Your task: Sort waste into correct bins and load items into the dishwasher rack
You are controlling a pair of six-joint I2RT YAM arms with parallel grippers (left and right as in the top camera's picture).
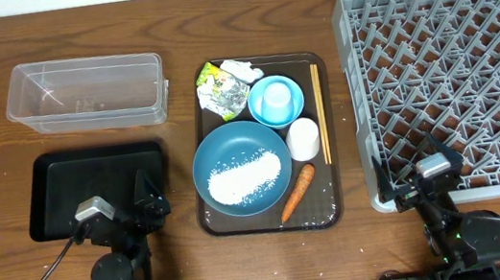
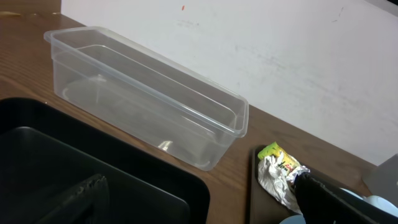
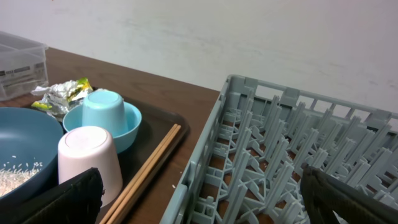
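Though gathered on one tray, waste: white rice grains (image 1: 246, 179) heaped in the large round blue bowl (image 1: 204, 160); small orange carrot (image 1: 298, 192) just beside that bowl's right rim; crumpled yellow-green and silver wrapper (image 1: 222, 92) with white tissue (image 1: 241, 68) at the far left corner.
Tray: brown rectangular serving tray (image 1: 322, 210), between bins and rack.
Crowding the waste: small light-blue cup (image 1: 274, 105) upside down in a light-blue dish (image 1: 296, 90), right of the wrapper; small white cup (image 1: 303, 139) mouth-down, between dish and carrot; thin wooden chopsticks (image 1: 320, 111) along the right rim.
Bins: shallow black rectangular tray (image 1: 55, 199) near left; clear plastic rectangular tub (image 1: 89, 91) beyond it.
Rack: large square grey plastic crate (image 1: 453, 65) with upright pegs, far right.
Left gripper (image 1: 122, 213): over the black tray's near right corner, fingers spread wide, holding nothing.
Right gripper (image 1: 414, 174): at the crate's near left corner, fingers spread wide, holding nothing.
Writing: printed label (image 3: 17, 73) on the tub's end, too small to read; wrapper print illegible.
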